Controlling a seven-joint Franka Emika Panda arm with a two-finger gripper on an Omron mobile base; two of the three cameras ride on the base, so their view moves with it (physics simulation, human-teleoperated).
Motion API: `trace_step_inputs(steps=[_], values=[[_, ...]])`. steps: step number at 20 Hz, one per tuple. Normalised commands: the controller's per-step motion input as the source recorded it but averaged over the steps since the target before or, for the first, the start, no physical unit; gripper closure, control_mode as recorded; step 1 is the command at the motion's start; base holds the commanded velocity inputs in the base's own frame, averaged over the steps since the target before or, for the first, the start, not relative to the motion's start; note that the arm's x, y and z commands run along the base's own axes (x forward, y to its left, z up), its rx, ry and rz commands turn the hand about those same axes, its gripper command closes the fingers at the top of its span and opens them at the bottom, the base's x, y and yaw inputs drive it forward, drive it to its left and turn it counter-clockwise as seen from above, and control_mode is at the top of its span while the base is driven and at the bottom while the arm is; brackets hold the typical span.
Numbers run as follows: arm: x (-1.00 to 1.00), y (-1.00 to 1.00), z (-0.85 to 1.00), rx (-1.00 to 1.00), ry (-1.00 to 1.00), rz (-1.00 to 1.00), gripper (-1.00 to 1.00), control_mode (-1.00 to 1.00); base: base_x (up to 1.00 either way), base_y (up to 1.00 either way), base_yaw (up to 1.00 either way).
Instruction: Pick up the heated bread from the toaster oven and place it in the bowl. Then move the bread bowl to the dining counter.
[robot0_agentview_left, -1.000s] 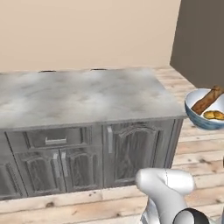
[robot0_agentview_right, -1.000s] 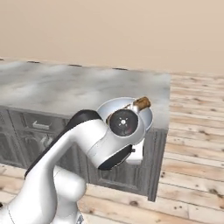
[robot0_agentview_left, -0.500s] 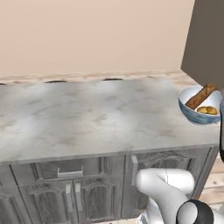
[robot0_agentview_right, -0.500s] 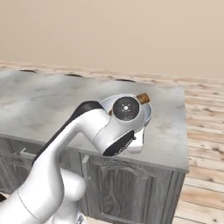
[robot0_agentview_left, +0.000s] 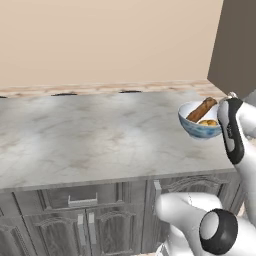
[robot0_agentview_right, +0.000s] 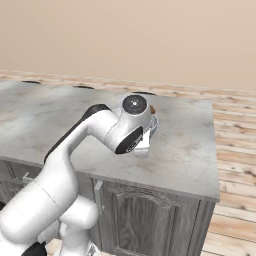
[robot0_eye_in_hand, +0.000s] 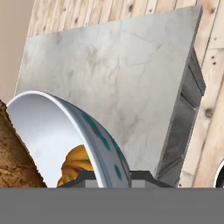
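— White arm, where do you see it?

— You see it rise from the base and bend forward over the tabletop (robot0_agentview_left: 100, 135); in the left base view the forearm stands upright at the right edge, just beside the bowl (robot0_agentview_left: 200, 125). In the right base view the wrist joint covers most of the bowl (robot0_agentview_right: 153, 121).

— And the claw (robot0_eye_in_hand: 111, 177)?

— Your hand view has its two dark tips on either side of the bowl's rim, one inside, one outside. It is clamped on that rim.

— What does the bowl look like?

— White inside, blue-grey outside with teal spots. It hangs above the right end of the marble tabletop; whether it touches the top, you cannot tell.

— The bread (robot0_eye_in_hand: 76, 164)?

— A golden-orange lump low in the bowl, just beside a long brown loaf (robot0_agentview_left: 201, 109) that leans out over the rim.

— Anything around it?

— Dark grey cabinets (robot0_agentview_left: 75, 225) under the tabletop, plank floor (robot0_agentview_right: 235, 165) to the right, a beige wall (robot0_agentview_left: 100, 40) behind. A dark panel (robot0_agentview_left: 235, 45) stands past the bowl at the upper right.
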Motion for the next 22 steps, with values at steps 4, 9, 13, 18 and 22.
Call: trace_step_inputs(steps=[4,9,13,18,22], values=[[0.99,0.64,-0.49,0.06,0.14,0.37,1.0,-1.0,0.0,0.0,0.0],[0.79,0.8,-0.67,0.0,0.01,0.37,1.0,-1.0,0.0,0.0,0.0],[1.0,0.99,-0.7,-0.06,0.0,0.03,1.0,-1.0,0.0,0.0,0.0],[0.94,0.88,-0.7,-0.06,0.0,0.0,1.0,-1.0,0.0,0.0,0.0],[0.37,0.62,-0.77,-0.02,0.0,0.0,1.0,-1.0,0.0,0.0,0.0]])
